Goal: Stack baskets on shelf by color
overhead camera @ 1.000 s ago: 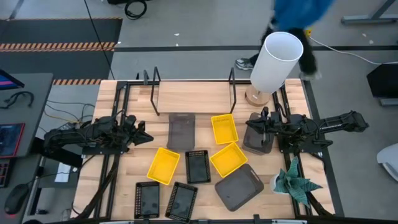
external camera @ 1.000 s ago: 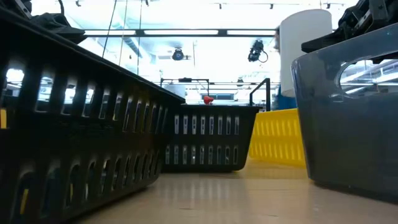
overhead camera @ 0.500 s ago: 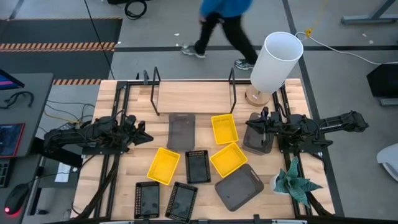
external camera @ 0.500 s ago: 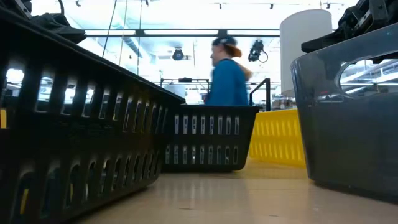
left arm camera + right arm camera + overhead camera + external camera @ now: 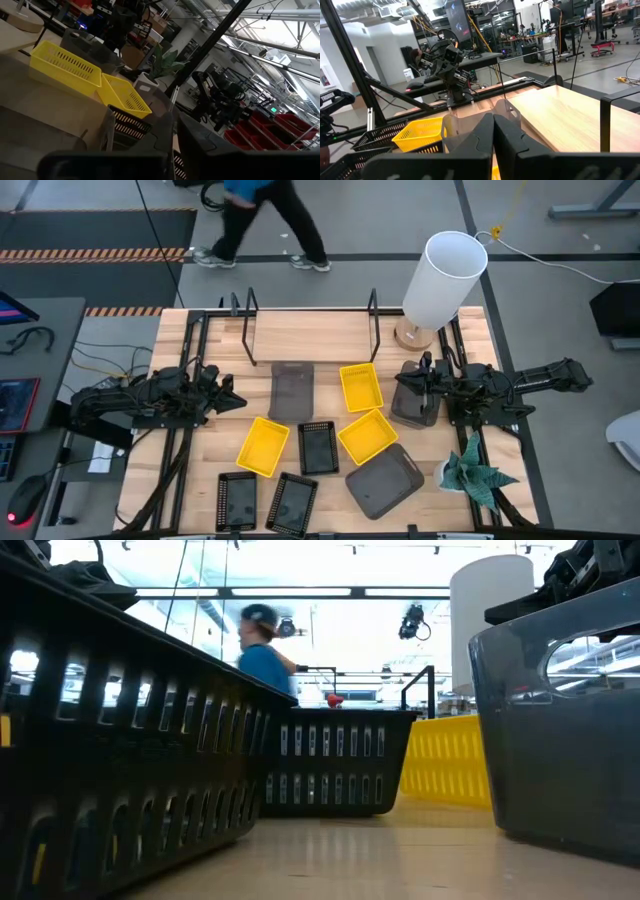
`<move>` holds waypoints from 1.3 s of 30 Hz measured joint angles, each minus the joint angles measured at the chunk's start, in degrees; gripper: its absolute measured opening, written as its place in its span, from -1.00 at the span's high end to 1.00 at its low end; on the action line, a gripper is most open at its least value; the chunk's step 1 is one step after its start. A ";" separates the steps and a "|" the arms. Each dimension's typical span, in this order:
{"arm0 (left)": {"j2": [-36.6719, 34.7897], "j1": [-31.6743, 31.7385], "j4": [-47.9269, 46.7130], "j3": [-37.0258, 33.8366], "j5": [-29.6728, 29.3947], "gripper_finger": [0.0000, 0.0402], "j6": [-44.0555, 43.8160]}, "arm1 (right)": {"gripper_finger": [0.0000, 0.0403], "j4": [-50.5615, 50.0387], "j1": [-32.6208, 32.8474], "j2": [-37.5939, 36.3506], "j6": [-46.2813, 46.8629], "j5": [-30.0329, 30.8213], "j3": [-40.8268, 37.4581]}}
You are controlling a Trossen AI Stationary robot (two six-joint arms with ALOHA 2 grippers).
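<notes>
- Only the person (image 5: 255, 220) beyond the worktop (image 5: 320, 340) has moved, walking toward the left of the high view; both arms and all nine baskets lie as they did a second ago.
- Right gripper (image 5: 418, 388) sits over the grey basket (image 5: 414, 402) near the right edge, below the white cylinder (image 5: 445, 278). In the right wrist view its fingers are pressed together with that basket's translucent wall (image 5: 507, 111) rising just ahead, but I judge it clenched on nothing.
- Left gripper (image 5: 226, 394) waits at the left side, pointing toward the middle grey basket (image 5: 292, 390). Its fingers look clenched with nothing between them, and it touches no basket.
- The shelf (image 5: 310, 335) stands at the far side of the worktop with its board bare, so no stack has begun.
- Grey baskets are scattered: one lying at right, one just in front of the shelf, one (image 5: 384, 480) near the front edge.
- Yellow baskets (image 5: 361, 387) cluster in the middle, two close together and a third (image 5: 263, 446) to the left.
- Black perforated baskets (image 5: 318, 447) lie toward the front, well apart from the shelf.
- Starting with the large grey bin seems sensible, since it is nearest the right arm.
</notes>
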 joint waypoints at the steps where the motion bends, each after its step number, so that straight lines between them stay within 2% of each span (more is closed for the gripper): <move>1: 0.00 0.02 0.00 0.00 0.02 0.86 0.00 | 0.93 -0.01 0.01 -0.01 -0.03 0.00 0.00; 7: 0.00 0.01 0.01 0.00 0.02 0.82 0.00 | 0.93 0.02 0.00 -0.01 -0.52 0.09 0.00; 16: 0.00 0.01 -0.01 0.01 0.00 0.84 0.00 | 0.93 5.23 -0.86 0.01 -4.99 5.89 0.00; 21: 0.00 0.02 0.01 0.02 0.00 0.85 0.00 | 0.93 17.11 -2.23 0.04 -7.27 10.17 0.00; 24: 0.00 0.01 0.01 0.00 0.01 0.83 0.00 | 0.93 22.53 -3.30 0.08 -9.60 10.05 0.00; 27: 0.00 0.00 0.01 0.01 0.00 0.81 0.00 | 0.93 24.09 -3.81 0.08 -5.78 9.25 0.00; 29: 0.00 0.02 0.01 0.00 0.00 0.81 0.00 | 0.93 23.91 -3.95 0.18 -0.42 6.56 0.00; 31: 0.00 0.02 0.01 0.00 0.00 0.82 0.00 | 0.94 22.20 -4.30 1.80 3.08 3.74 1.11; 34: 0.00 0.00 0.00 0.00 0.00 0.84 0.00 | 0.97 13.32 -4.72 5.48 8.59 -1.44 5.35; 39: 0.00 0.02 0.09 0.00 0.01 0.86 0.00 | 0.98 -3.78 -4.29 15.97 16.25 -2.59 15.61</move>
